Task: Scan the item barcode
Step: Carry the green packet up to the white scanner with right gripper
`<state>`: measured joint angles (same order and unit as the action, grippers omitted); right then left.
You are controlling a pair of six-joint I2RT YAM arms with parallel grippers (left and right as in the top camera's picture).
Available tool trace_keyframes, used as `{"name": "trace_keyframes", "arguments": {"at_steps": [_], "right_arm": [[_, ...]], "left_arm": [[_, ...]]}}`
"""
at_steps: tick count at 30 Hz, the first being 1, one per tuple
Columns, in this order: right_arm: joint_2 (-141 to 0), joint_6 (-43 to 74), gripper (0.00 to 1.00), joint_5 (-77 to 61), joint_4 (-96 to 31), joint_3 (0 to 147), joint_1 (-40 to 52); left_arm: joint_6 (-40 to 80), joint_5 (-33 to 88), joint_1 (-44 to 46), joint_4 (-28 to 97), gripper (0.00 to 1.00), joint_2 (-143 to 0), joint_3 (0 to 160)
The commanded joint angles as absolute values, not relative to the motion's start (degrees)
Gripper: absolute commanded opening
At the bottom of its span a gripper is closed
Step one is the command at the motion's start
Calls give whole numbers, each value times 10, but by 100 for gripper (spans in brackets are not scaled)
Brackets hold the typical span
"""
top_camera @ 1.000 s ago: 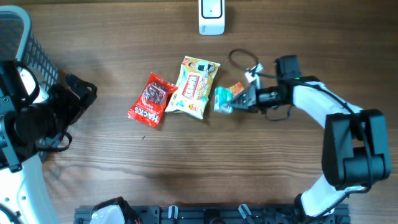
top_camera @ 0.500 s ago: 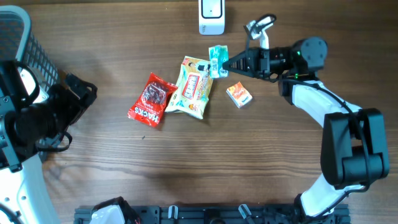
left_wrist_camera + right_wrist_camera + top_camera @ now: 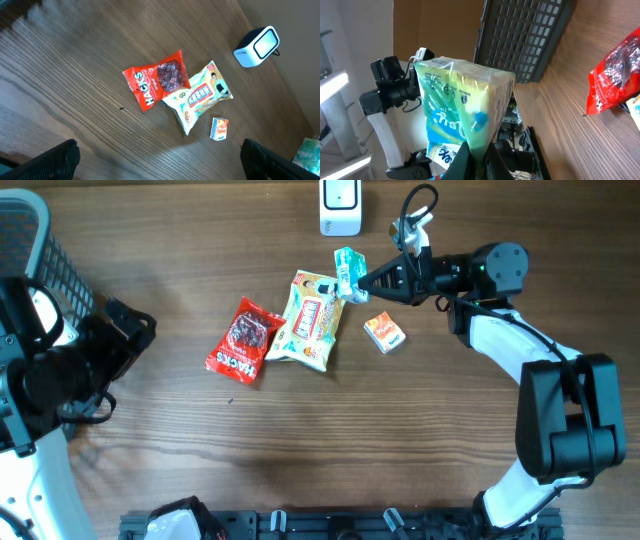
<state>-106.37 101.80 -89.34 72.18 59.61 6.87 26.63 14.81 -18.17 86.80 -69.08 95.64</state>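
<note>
I have the right gripper (image 3: 365, 282) clamped on the teal packet (image 3: 348, 272), the scanner (image 3: 340, 207) near its fingertips; the left gripper (image 3: 159, 162) has its fingers wide apart.

Right arm stretched leftward, right gripper (image 3: 362, 283) clamped tight — left gripper (image 3: 128, 328) spread wide on its drawn-back arm

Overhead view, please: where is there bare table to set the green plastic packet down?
Free: the broad wooden table strip below the red Hacks bag, yellow snack pouch and small orange box. Crowded: between those and the white scanner, where the right gripper holds the green plastic packet.
</note>
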Motion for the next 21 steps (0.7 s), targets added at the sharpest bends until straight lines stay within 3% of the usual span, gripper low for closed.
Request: {"name": "trace_keyframes", "arguments": {"at_steps": [1,21], "right_arm": [[-1066,1020,4,-912,723,603,69],[-1066,1005,4,-913,723,603,69]], "left_arm": [[257,145,-185,867,100,-691,959],[257,145,-185,867,100,-691,959]]}}
